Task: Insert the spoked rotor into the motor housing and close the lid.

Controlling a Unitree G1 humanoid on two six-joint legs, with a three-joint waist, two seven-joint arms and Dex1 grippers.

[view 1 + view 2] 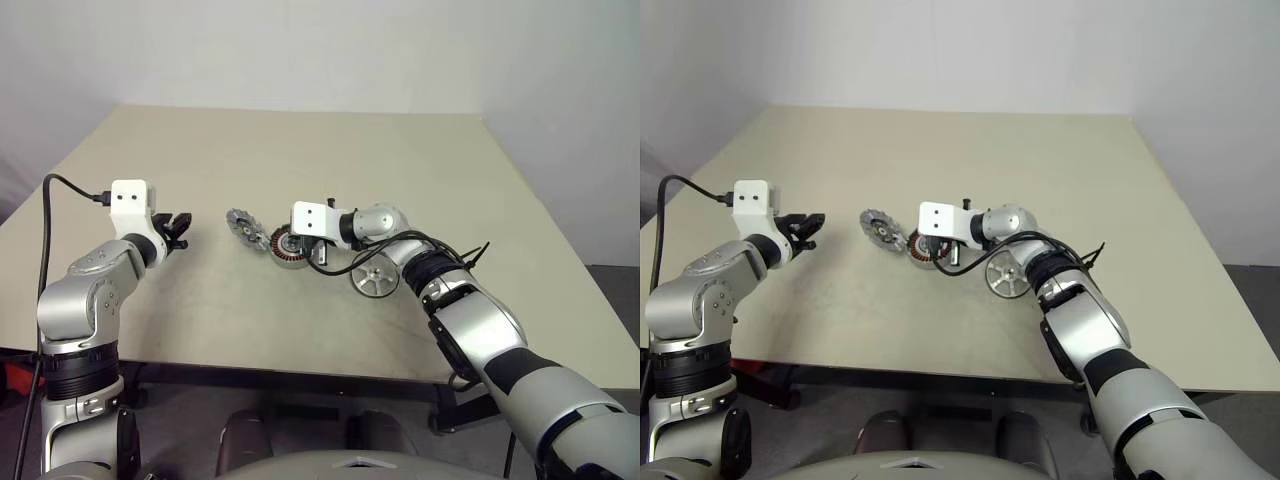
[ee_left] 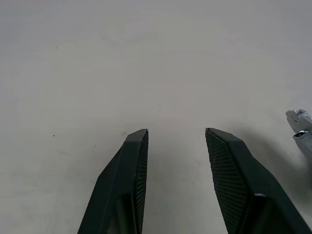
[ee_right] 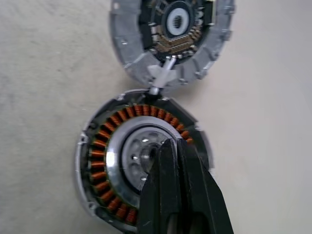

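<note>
A bare beige table (image 1: 300, 150) stands before a pale wall (image 1: 300, 40).

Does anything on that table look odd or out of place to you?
One thing: the spoked rotor lies on the table beside the right arm, outside the motor housing. The lid sits open next to the housing. Nothing looks spilled or broken.

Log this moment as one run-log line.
left gripper open, empty, over table | right gripper shut above motor housing | spoked rotor on table, not inserted | lid beside housing
</note>
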